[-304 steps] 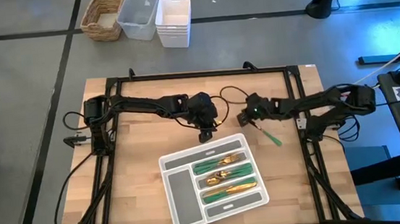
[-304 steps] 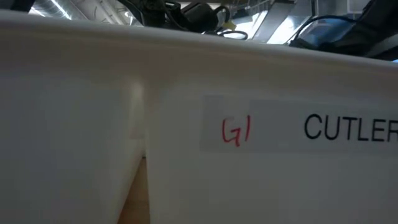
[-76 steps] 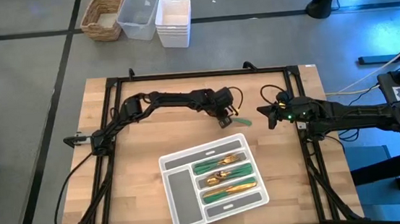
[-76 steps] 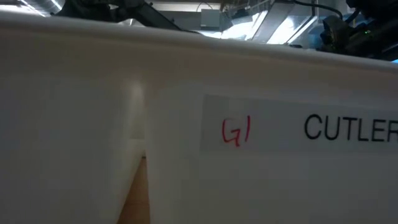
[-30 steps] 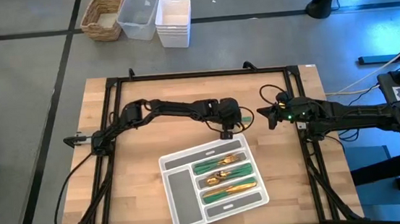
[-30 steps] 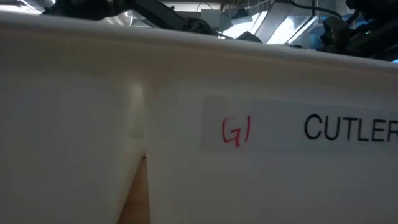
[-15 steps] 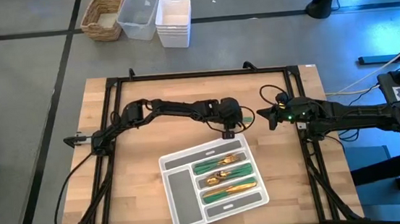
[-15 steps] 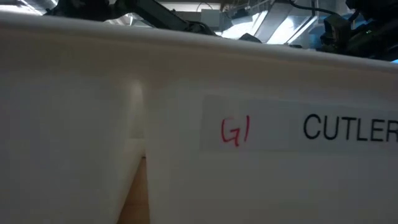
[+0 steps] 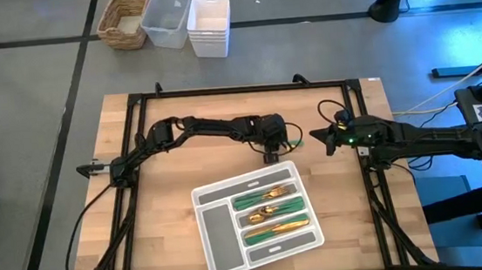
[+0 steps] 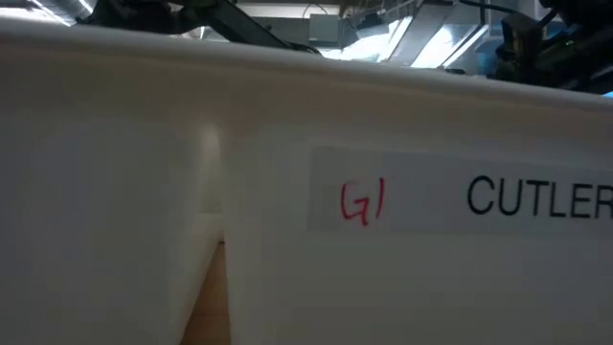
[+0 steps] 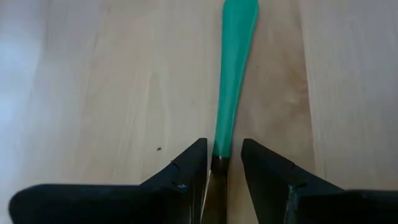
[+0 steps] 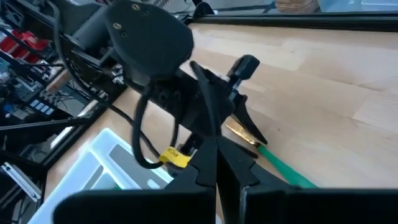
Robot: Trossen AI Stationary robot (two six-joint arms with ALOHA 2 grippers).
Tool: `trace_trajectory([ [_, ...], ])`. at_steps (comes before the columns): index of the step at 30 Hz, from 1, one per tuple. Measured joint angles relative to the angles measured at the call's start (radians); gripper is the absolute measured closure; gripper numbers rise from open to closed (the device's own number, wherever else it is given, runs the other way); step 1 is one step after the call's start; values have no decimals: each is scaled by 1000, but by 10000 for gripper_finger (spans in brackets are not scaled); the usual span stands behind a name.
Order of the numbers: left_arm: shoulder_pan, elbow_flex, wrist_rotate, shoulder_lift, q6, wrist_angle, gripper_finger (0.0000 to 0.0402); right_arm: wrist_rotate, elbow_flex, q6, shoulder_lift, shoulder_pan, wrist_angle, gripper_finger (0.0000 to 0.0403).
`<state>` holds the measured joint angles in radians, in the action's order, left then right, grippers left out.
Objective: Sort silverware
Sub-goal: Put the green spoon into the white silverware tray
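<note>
Dark fingers of the left gripper point(image 11: 219, 163) sit parted around one green-handled utensil point(image 11: 234, 74) at its gold neck (head hidden) on the bare wooden table point(image 9: 178, 210), just behind the grey tray point(image 9: 219, 233) holding the sorted silverware point(image 9: 270, 211). Right gripper point(image 9: 317, 136) waits nearby, fingers pressed together.

- Both arms point(image 9: 205, 128) matte black, slim, jointed.
- Left hand point(image 11: 222, 163): two wedge-shaped black fingers point(image 11: 180, 174).
- Black cable point(image 12: 144, 134) loops by a yellow tag point(image 12: 173, 157).
- Green light point(image 9: 344, 129) on the right arm.
</note>
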<state>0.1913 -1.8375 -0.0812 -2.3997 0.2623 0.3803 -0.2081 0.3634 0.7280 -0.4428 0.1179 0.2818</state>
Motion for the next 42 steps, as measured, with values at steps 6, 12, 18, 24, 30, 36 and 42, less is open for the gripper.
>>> trace_trajectory([
  [6, 13, -2, 8, -8, -60, 10, 304, 0, 0, 0, 25, 0, -2, 402],
  [12, 20, -7, 13, -8, -73, 97, 323, 0, 0, -1, 30, 0, -2, 402],
  [18, 18, -6, 12, -6, -106, 128, 384, 0, 0, -1, 30, 0, -2, 402],
  [24, 21, -3, 10, 16, -138, 216, 398, 0, 0, 0, 30, 0, -1, 402],
  [30, 21, 3, 15, 47, -149, 220, 401, 0, 0, 0, 30, 0, 0, 402],
  [36, 22, 3, 15, 61, -143, 284, 401, 3, 0, 0, 30, 0, 7, 402],
  [42, 22, -2, 16, 66, -131, 429, 401, 19, 0, -1, 30, 0, 8, 402],
])
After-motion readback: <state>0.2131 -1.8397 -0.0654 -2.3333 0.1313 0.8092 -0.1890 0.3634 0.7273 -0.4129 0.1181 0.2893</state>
